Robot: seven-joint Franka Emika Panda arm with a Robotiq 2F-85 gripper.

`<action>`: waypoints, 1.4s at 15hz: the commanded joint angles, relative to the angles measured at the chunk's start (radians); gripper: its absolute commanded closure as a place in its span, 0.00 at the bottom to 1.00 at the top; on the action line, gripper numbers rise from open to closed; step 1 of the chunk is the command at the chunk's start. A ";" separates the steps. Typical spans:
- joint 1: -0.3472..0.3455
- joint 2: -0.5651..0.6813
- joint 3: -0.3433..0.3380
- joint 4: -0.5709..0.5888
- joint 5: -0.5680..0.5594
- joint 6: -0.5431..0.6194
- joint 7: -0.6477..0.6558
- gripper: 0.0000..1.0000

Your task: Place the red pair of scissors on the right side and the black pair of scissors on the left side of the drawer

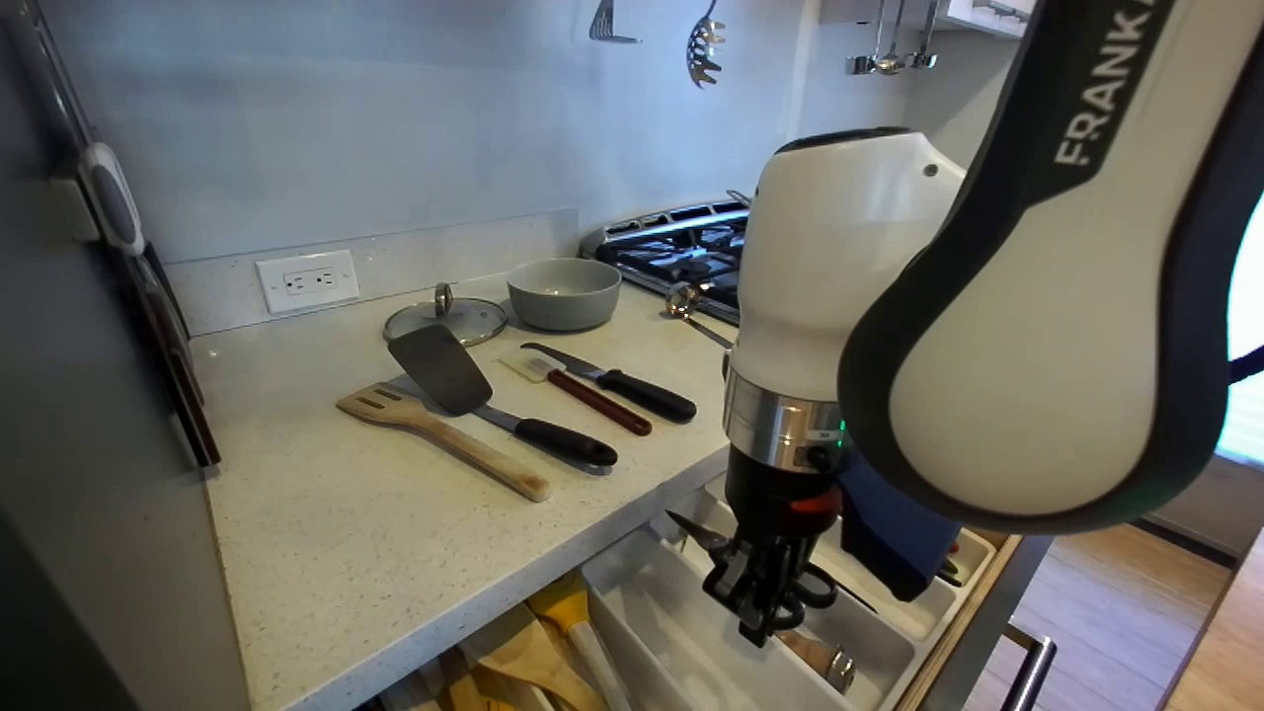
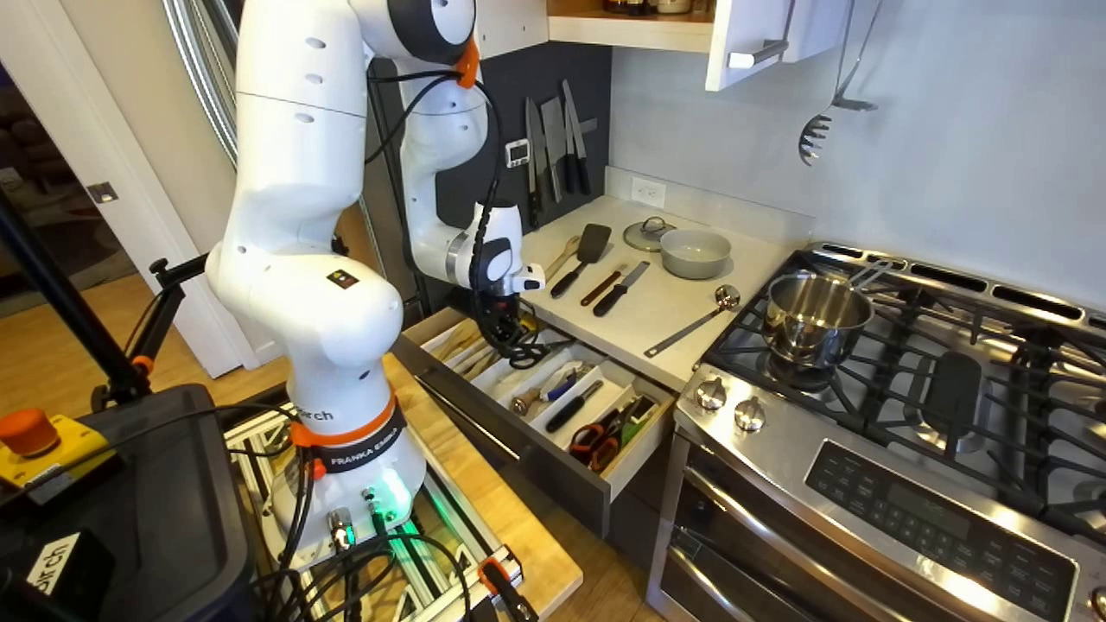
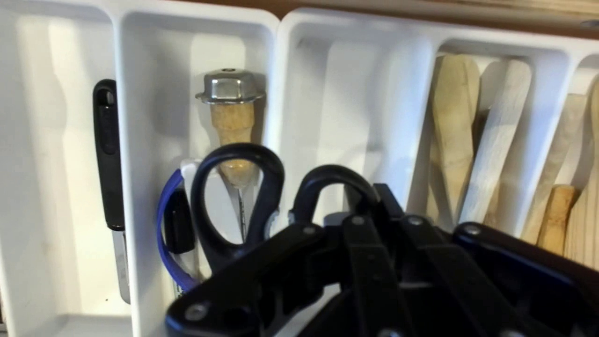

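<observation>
The black pair of scissors (image 1: 699, 532), low and right of centre in an exterior view, hung over the drawer (image 2: 635, 455), pinched between the fingers (image 1: 756, 618), pointed toward upper left along the compartments (image 3: 344, 105), probably for laying lengthwise.

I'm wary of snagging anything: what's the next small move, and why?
Probably shift the end effector slightly toward the long pale wooden utensils before lowering: in the wrist view, the black loop-handled metal scissors it grips straddle a straight white divider.
</observation>
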 commanded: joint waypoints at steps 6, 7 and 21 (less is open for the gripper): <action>-0.090 0.021 0.143 0.015 0.031 0.002 -0.052 0.98; -0.091 0.028 0.142 0.019 0.028 -0.001 -0.050 0.98; -0.238 0.184 0.216 0.093 0.012 0.020 -0.188 0.98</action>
